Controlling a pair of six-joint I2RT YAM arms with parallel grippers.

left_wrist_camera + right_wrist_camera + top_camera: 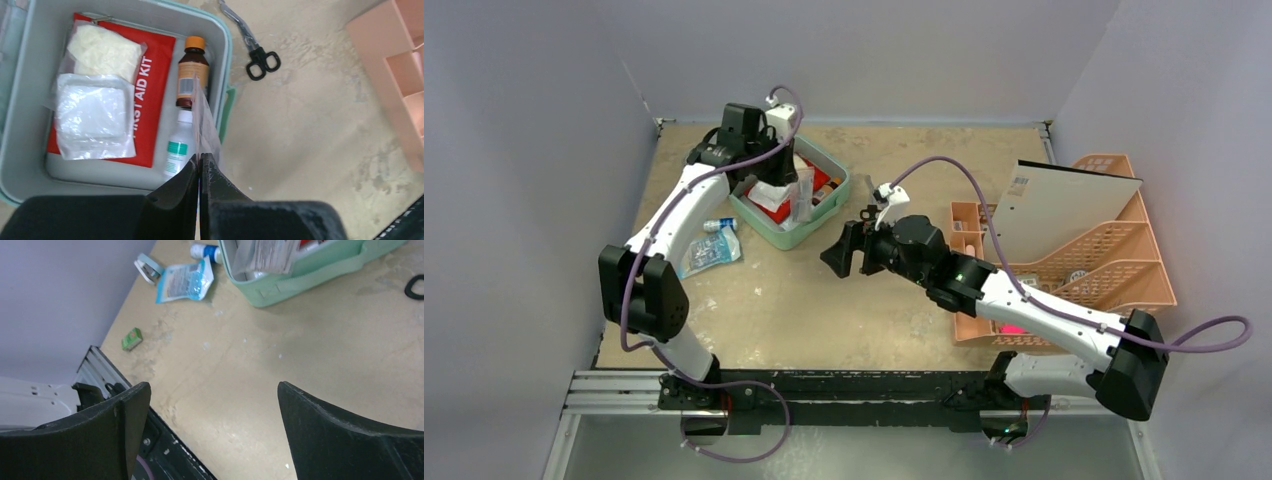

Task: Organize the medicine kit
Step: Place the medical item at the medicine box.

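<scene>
The mint-green medicine kit (789, 238) lies open at the back left of the table. Inside, the left wrist view shows a red first aid pouch (155, 75) under two gauze packets (92, 112), a brown bottle (192, 75) and a white bottle (176, 150). My left gripper (201, 159) hangs over the kit's right side, shut on the edge of a thin clear packet (204, 117) that stands upright above the bottles. My right gripper (849, 255) is open and empty over bare table, right of the kit (300, 275).
Black scissors (257, 50) lie right of the kit. A blue packet (709, 250), a small bottle (720, 225), a light-blue and white device and a small green box (132, 338) lie to its left. The peach rack (1124, 260), holding a white board (1064, 205), stands at the right.
</scene>
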